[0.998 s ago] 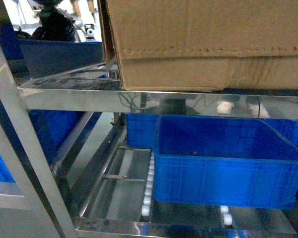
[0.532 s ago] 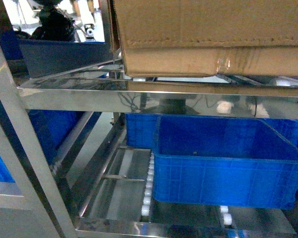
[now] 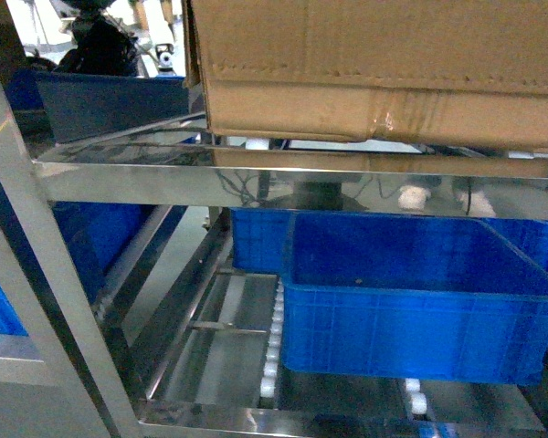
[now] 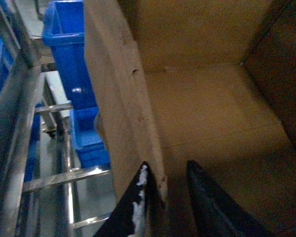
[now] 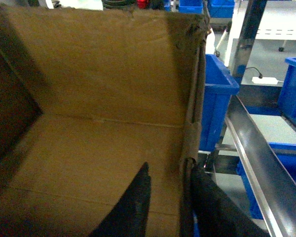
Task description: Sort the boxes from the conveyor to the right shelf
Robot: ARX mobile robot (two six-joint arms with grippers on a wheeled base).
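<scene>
Between the two dark fingers of the left gripper [image 4: 165, 197] runs the left wall of the brown cardboard box [image 4: 207, 113], one finger outside the wall and one inside, the jaws closed down onto the board. On the other side the right gripper [image 5: 170, 197] stands the same way on the right wall, one finger inside the carton and one outside against the ragged corner, so that both pairs pinch the box at its upper edges. Beyond the fingertips of each gripper the bare inner floor and far wall of the box lie open, with nothing inside. Outside the left jaws, steel rails of the shelf [image 4: 49, 177] and a blue crate [image 4: 71, 44] lie below and beyond the carton. Outside the right jaws a steel beam slants past, with more blue crates [image 5: 217, 98] behind it. From the head view the box [image 3: 374, 73] sits just over the shiny top deck of the shelf [image 3: 256, 178], its left bottom edge slightly raised above the steel; farther down, a large blue crate [image 3: 411, 301] rests on the white-wheeled roller rails [image 3: 272, 351] of the lower level.
</scene>
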